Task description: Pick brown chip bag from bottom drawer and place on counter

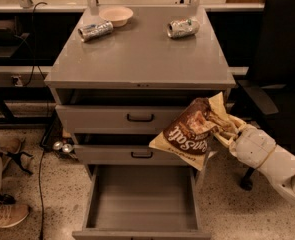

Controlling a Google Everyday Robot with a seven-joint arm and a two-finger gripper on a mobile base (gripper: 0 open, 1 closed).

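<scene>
My gripper [221, 125] is shut on the brown chip bag [189, 132] and holds it in the air by its right end. The bag hangs in front of the right part of the two upper drawer fronts, above the open bottom drawer [141, 204]. The white arm reaches in from the lower right. The bottom drawer is pulled out and nothing shows inside it. The counter [142, 51], the grey top of the cabinet, lies above and left of the bag.
Two crushed silver cans [95, 30] [182, 27] and a pale bowl [116, 15] sit at the back of the counter. A black office chair [279, 74] stands to the right. A shoe [7, 215] and cables lie on the floor at left.
</scene>
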